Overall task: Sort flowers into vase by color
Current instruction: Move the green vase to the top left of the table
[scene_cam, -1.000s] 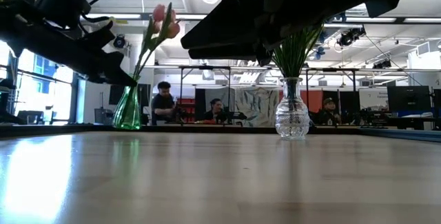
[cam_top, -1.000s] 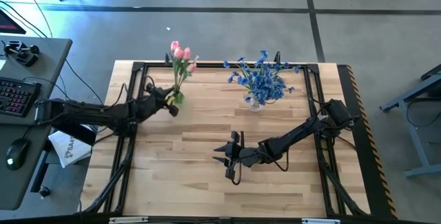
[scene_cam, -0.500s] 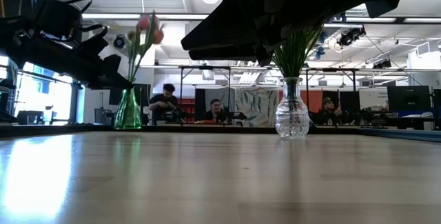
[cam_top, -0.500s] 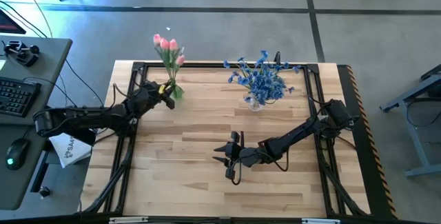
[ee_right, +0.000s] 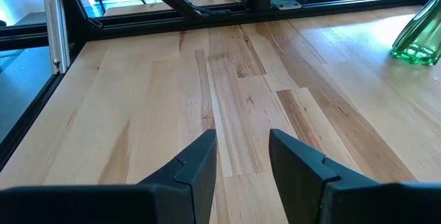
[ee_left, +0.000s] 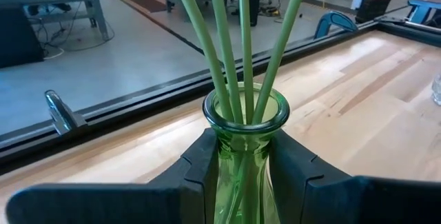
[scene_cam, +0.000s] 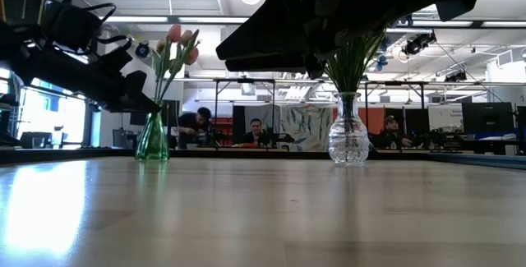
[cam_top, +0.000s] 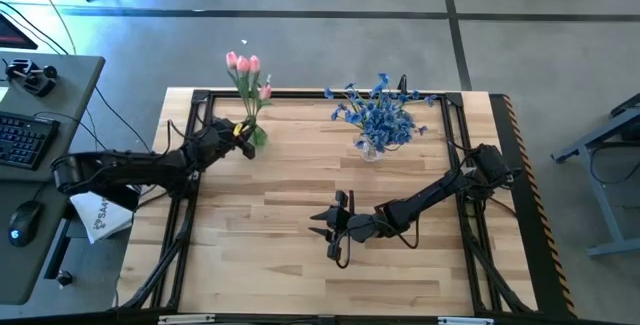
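Observation:
A green glass vase (scene_cam: 152, 137) holds four pink tulips (cam_top: 244, 63) on long green stems (ee_left: 227, 38) near the table's far left corner. My left gripper (cam_top: 242, 133) is shut on that vase. A clear glass vase (scene_cam: 348, 142) full of blue flower sprays (cam_top: 378, 115) stands at the far middle. My right gripper (cam_top: 322, 225) hovers open over the middle of the table, touching nothing; the right wrist view shows its fingers (ee_right: 200, 165) apart above bare wood. My left gripper pinches the green vase at its narrow neck (ee_left: 244, 148), just under the rim, one finger (ee_left: 200, 165) on each side. The fingers come in about level from the table's left side. The vase stands upright, its base (scene_cam: 152, 157) at the table top.
A black metal frame (cam_top: 190, 165) runs around the wooden table. A desk with keyboard and mouse (cam_top: 25, 135) sits left of the table. People sit at desks (scene_cam: 259, 131) in the room beyond the far edge. Bare wood lies across the near half.
My left gripper has moved only a little, with the green vase still in its grip. The vase leaned toward the right a second ago and now stands upright; the tulip heads have swung left. The right arm has kept still.

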